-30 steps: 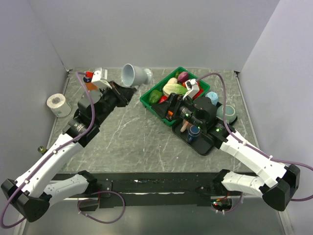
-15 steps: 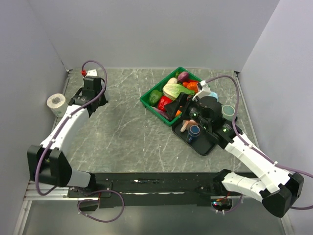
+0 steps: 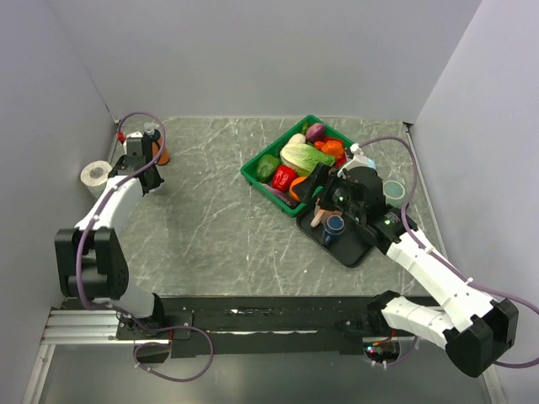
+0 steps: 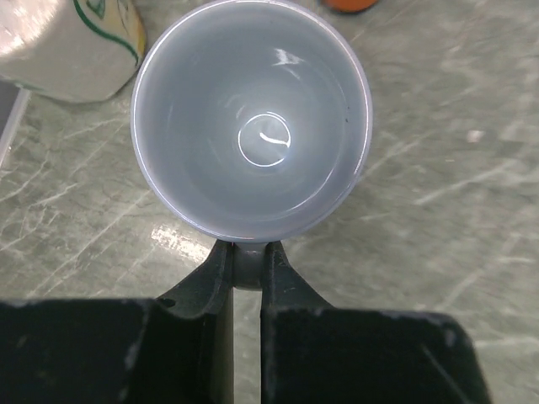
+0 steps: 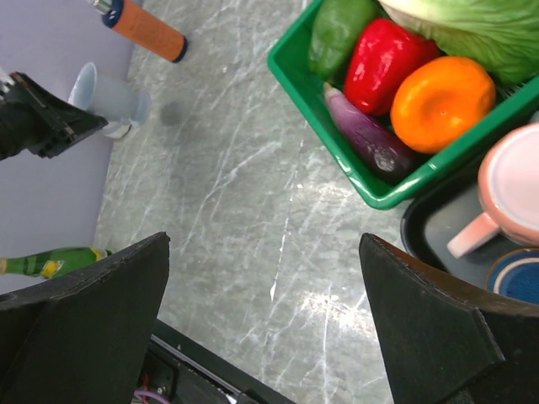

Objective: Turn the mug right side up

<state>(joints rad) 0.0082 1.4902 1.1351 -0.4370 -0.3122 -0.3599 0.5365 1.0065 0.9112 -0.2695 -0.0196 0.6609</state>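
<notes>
**A:** One pale grey-blue glazed mug [image 4: 253, 143], and its mouth is facing straight up at the left wrist camera. Where is it?

**B:** It is hanging over the far-left corner of the grey marbled table [image 4: 438, 210], just beside the white paper roll [image 4: 67, 42] and near the orange bottle [image 5: 147, 29]. Its base is not touching down.

**A:** Why is the left gripper [image 4: 247, 261] holding it so?

**B:** Its black fingers are pinching the small handle. That is probably leaving the rim free while the wrist is turning it. The inside is looking glossy, clean and empty.

**A:** And the right gripper [image 5: 263, 252]?

**B:** It is hanging spread wide and carrying nothing, beside the green plastic vegetable crate [image 5: 379, 194], well apart from the mug.
</notes>
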